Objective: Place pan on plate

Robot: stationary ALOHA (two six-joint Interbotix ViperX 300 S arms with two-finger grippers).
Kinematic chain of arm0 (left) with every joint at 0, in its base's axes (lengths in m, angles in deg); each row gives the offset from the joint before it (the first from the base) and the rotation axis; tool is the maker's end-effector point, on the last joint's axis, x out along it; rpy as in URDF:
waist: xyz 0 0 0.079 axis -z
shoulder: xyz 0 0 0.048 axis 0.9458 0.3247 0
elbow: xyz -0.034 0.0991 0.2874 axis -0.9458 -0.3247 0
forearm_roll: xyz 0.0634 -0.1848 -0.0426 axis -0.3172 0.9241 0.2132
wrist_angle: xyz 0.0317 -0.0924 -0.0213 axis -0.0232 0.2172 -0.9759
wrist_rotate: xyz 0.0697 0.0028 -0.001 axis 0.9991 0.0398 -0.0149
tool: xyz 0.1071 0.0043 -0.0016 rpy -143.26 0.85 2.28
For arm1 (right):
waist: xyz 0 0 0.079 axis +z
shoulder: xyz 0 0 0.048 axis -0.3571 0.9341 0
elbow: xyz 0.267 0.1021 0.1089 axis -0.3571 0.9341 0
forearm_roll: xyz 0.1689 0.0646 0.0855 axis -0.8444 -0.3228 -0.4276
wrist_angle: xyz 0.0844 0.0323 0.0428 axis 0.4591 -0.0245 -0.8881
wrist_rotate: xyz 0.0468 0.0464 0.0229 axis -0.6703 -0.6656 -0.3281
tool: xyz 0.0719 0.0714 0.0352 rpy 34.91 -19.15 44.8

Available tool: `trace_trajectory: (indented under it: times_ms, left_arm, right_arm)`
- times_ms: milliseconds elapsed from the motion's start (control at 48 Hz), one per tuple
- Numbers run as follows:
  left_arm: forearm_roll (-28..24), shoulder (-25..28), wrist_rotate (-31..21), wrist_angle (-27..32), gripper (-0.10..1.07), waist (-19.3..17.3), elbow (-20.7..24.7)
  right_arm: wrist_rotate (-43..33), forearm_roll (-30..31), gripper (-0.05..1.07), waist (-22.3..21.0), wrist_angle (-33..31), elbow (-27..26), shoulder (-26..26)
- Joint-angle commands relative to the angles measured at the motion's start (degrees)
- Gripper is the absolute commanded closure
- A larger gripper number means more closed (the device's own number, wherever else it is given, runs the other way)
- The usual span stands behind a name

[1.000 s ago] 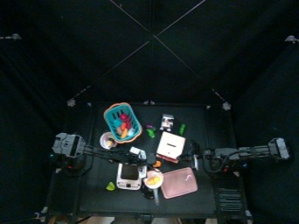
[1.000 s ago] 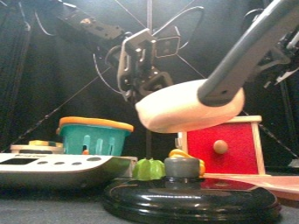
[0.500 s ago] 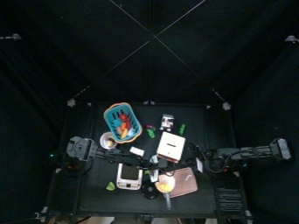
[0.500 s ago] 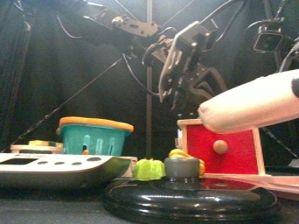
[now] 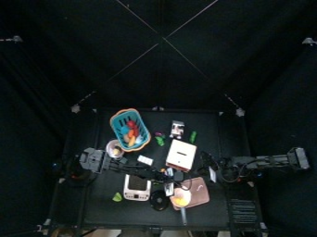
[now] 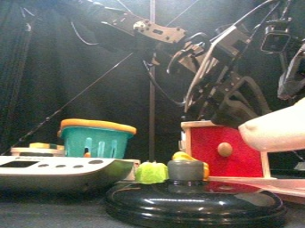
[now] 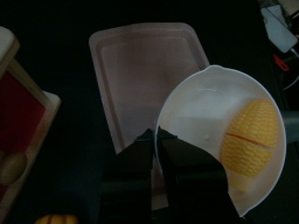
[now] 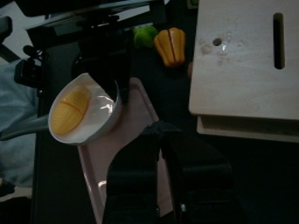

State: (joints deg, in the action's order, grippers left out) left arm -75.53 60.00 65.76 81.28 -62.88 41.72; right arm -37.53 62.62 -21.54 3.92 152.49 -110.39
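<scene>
Since the earlier frames the left arm has carried the pan (image 7: 228, 140) rightward across the table's front; it now hangs over the plate (image 7: 135, 74), not yet set down. Left gripper (image 7: 156, 140) pinches the pan's pale rim, jaws pressed on its edge; yellow corn inside visible, pan tilted. Front view: pan's pale underside (image 6: 276, 126) sits at the right edge, above table level. Plate (image 5: 196, 193) lies flat at the table's front right. Right gripper (image 8: 163, 144) hangs raised near the plate's far right side; cannot tell from the pictures whether its jaws are spread or together. Surroundings: white box with red front (image 6: 223, 150) just behind the plate, wooden top seen in right wrist view (image 8: 246, 66); orange-and-green toy vegetables (image 6: 167, 167) beside it; teal basket (image 6: 95, 138) well to the left; pale flat scale-like device (image 6: 60, 169) front left; black round lid with knob (image 6: 191, 198) nearest the front camera, blocking part of the plate there.
</scene>
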Motion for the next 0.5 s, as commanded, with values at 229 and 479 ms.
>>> trace_trajectory:
  times_ms: [229, 479]
  left_arm:
    - [0.09, 0.18, 0.0, 0.18, 0.54, -1.05, 3.08]
    - [-0.09, 0.79, 0.0, 0.26, 0.49, -1.23, 3.08]
  right_arm:
    - [0.09, -0.18, 1.02, -0.18, 0.79, -0.62, 1.05]
    - [0.09, -0.18, 1.02, -0.18, 1.05, -0.7, 1.41]
